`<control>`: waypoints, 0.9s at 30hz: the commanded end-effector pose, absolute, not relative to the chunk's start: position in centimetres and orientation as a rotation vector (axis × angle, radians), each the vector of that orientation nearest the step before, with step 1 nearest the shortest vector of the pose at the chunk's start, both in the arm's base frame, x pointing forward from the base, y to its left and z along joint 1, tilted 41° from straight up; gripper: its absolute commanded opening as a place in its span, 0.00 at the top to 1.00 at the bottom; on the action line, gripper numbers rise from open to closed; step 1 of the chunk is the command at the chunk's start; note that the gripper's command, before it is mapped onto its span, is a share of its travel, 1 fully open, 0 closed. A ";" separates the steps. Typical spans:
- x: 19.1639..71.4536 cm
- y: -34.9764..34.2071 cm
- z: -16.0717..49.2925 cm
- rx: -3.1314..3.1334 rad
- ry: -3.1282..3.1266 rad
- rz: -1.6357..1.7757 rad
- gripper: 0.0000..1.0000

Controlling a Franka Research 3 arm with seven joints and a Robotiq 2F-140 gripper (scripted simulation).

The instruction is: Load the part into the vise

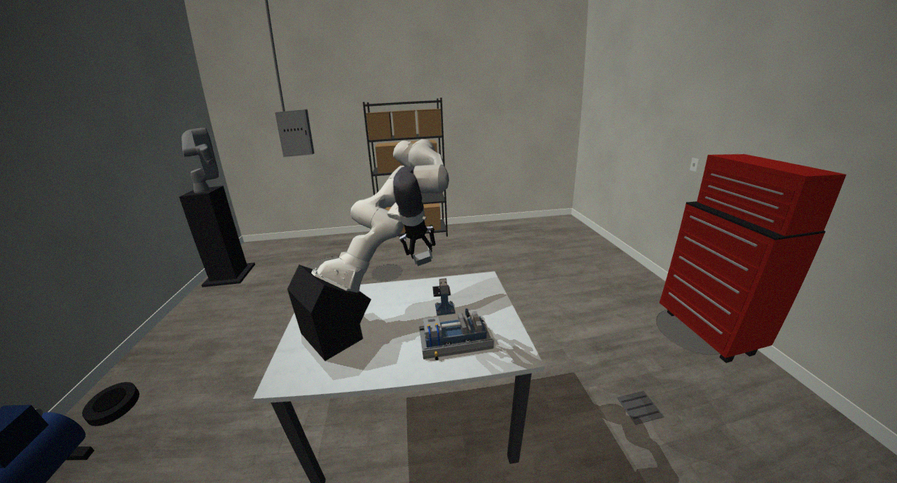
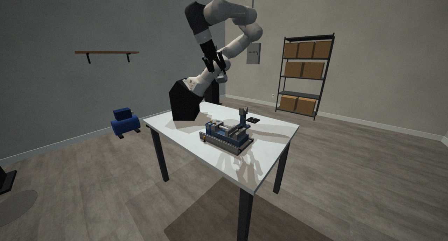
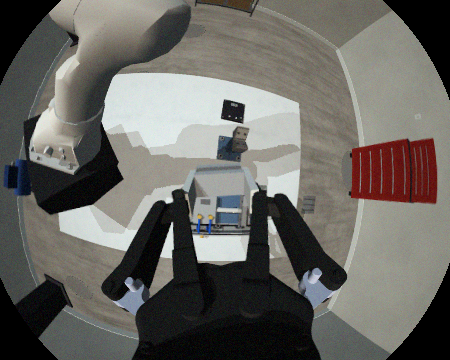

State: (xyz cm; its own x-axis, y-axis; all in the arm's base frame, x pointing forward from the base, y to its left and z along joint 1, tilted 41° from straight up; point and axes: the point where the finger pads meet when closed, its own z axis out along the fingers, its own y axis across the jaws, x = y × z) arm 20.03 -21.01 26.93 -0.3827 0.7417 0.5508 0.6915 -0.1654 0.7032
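My gripper [image 1: 420,254] [image 2: 220,75] [image 3: 219,177] is shut on the part [image 1: 423,259] [image 2: 221,79] [image 3: 219,183], a grey block held between its two pads. It hangs tilted, high above the table. I cannot tell which way the milled slot faces. The vise [image 1: 457,339] [image 2: 226,139] [image 3: 229,218] stands below on the table, its jaws apart; in the wrist view the part and fingers hide some of it. The V-block [image 1: 443,285] [image 2: 243,111] [image 3: 240,138] stands behind the vise on a blue post. The infeed plate [image 2: 253,120] [image 3: 233,111] is black and bears no block.
The table [image 1: 294,380] [image 2: 188,145] [image 3: 150,90] carries the black arm base [image 1: 326,323] [image 2: 184,101] [image 3: 80,185] at its left. Blue hoses rise at the vise's cylinder end. The upright V-block stands between the vise and the infeed plate.
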 end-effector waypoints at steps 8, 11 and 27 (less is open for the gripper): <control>19.9 -20.9 24.6 1.420 2.040 1.655 1.00; 20.0 -20.6 24.0 1.346 2.033 1.677 1.00; 21.1 -19.3 22.3 0.999 1.978 1.726 1.00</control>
